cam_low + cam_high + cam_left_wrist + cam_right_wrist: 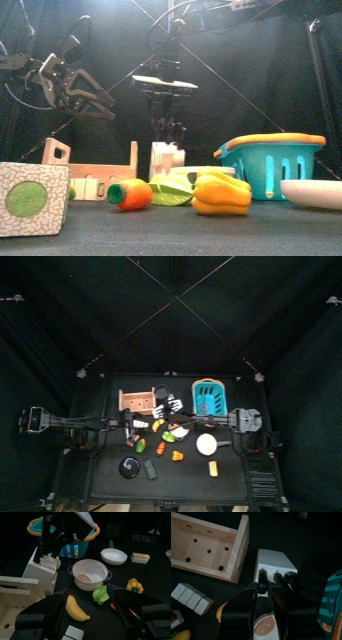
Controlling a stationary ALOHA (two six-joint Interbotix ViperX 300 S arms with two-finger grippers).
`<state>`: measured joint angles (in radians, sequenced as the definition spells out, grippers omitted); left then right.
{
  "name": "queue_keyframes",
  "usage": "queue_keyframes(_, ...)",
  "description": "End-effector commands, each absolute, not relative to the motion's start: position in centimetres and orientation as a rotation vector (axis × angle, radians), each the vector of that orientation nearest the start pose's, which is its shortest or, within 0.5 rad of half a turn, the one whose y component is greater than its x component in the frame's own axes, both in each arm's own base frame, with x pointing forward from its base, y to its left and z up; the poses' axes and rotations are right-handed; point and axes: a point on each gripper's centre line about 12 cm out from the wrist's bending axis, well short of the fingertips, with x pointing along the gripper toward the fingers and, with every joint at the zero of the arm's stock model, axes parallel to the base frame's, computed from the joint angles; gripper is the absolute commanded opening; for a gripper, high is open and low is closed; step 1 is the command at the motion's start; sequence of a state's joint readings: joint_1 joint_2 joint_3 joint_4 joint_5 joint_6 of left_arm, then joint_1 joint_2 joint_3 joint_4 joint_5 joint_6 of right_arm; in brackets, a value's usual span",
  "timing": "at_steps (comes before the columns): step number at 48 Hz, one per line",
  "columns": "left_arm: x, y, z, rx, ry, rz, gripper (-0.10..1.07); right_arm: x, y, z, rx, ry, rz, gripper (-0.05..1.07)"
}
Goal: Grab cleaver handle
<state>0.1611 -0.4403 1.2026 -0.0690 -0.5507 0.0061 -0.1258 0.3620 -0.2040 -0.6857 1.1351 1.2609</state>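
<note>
A white knife block (275,561) (164,160) stands between the wooden rack (208,544) and the teal basket (207,394). Several black handles stick out of the block's top. One of them, the cleaver handle (262,581), sits between the jaws of my right gripper (263,588) (164,132), and both jaws stand close against its sides. This arm reaches across from the right and hangs straight over the block (170,407). My left gripper (90,601) (130,438) hovers open over the table's left part and holds nothing.
A banana (77,609), a green star fruit, a yellow pepper (135,585), a white pot, a white frying pan and a carrot (130,612) lie in front of the block. At the front left edge stands a patterned cube (34,200).
</note>
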Motion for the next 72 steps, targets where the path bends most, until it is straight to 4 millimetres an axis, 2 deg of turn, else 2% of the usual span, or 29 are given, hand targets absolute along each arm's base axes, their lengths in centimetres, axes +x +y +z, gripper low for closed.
queue_keyframes(1, 25.7, 4.7, 19.7, -0.062, 0.188, 0.204, 0.95, 47.8, -13.4, 28.1, 0.524, 0.695, -1.103, 0.62)
queue_keyframes(35, 25.7, 4.7, 19.6, -0.062, 0.189, 0.204, 0.95, 47.8, -13.4, 29.3, 0.485, 0.677, -1.125, 0.6)
queue_keyframes(55, 25.6, 4.7, 19.5, -0.062, 0.192, 0.204, 0.95, 47.9, -13.0, 29.0, 0.464, 0.671, -1.085, 0.6)
queue_keyframes(72, 25.6, 4.7, 19.5, -0.062, 0.194, 0.204, 0.95, 47.0, -12.9, 28.7, 0.485, 0.656, -1.038, 0.6)
